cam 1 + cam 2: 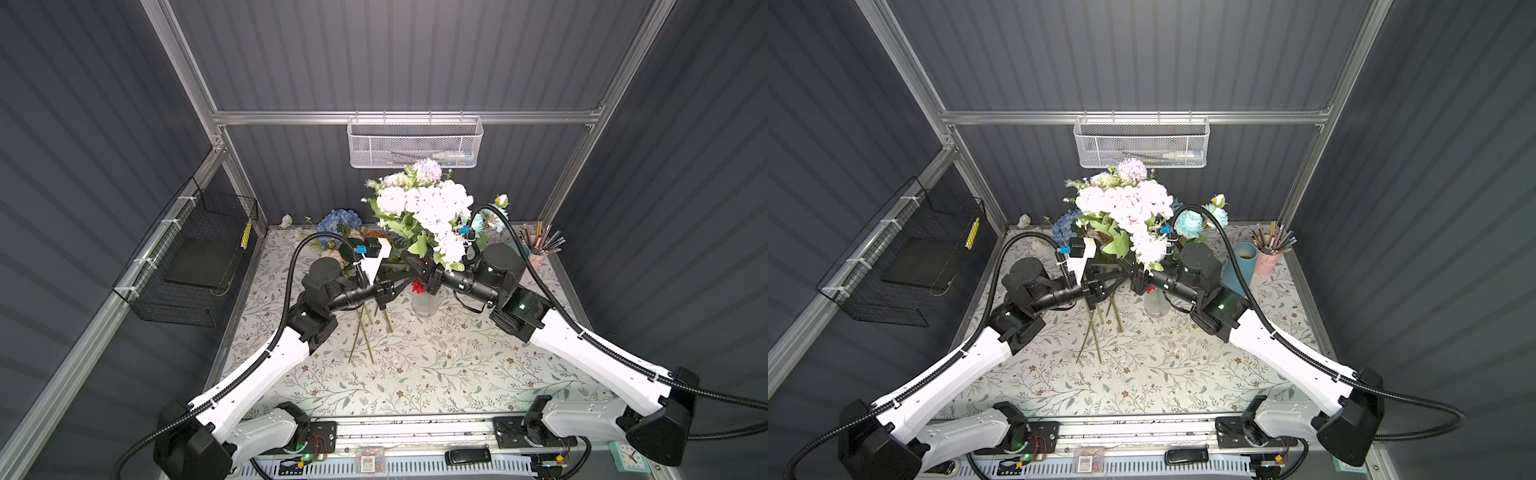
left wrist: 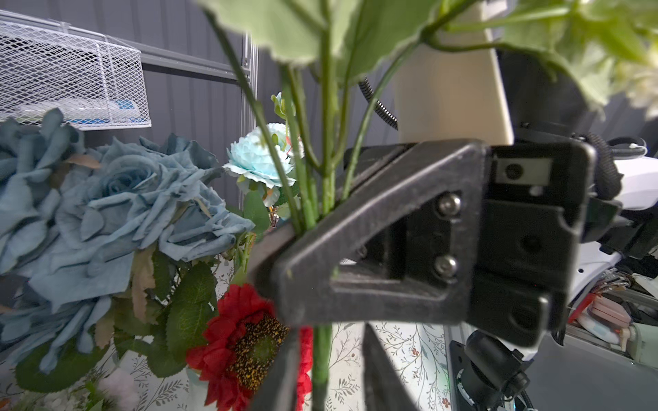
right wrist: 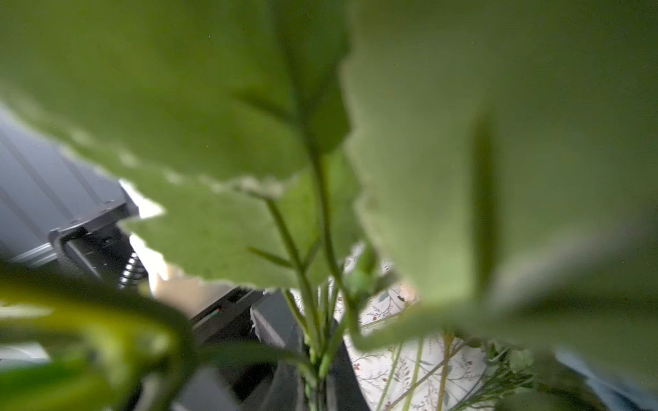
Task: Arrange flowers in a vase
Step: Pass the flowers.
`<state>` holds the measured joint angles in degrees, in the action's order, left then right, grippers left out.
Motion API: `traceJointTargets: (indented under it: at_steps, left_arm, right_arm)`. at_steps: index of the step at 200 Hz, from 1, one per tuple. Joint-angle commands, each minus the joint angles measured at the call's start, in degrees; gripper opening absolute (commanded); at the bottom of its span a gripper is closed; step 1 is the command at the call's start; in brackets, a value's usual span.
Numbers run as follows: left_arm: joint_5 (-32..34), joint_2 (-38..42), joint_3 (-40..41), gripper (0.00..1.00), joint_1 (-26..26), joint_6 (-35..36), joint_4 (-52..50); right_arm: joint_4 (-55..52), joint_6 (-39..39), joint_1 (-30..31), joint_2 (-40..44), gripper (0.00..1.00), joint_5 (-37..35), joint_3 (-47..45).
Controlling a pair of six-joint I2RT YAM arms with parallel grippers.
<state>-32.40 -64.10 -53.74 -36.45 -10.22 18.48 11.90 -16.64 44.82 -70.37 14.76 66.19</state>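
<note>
while the right hand (image 2: 288, 245) clamps the stems (image 2: 329, 106) — left hand (image 2: 331, 356) gapes around them.

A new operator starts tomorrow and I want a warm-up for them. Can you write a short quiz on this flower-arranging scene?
1. True or false: the white bunch is already standing in the clear vase.
2. Which tool is shut on that bunch? A) left B) right C) neither
3. What colour is the flower head at the vase's mouth?

Key
1. False: the bunch is held in the air beside the vase.
2. B: the right tool is shut on it.
3. Red.
</note>
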Motion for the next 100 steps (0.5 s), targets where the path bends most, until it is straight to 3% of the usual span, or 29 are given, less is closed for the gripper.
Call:
traceJointTargets:
  at_steps: [1,60,76,100]
  left_arm:
    - [5.3,2.8,0.3,1.00,-0.5,-0.4,1.1]
    - [36.0,10.2,12.6,1.00,-0.5,-1.6,-8.3]
    - [38.3,8.3,15.3,1.00,-0.5,-3.7,-9.2]
    - [34.9,2.9,20.1,1.00,-0.6,-8.1,-1.8]
  right_arm:
    - [0.9,0.4,-1.1,2.8,0.00,-2.4,-1.2]
    - [-6.2,5.4,-2.9,15.5,0.00,-10.6,-6.0]
    - [-8.2,6.2,-3.1,18.9,0.00,-13.9,-7.7]
    - [-10.8,7.4,-3.7,23.3,0.00,-19.7,-10.4]
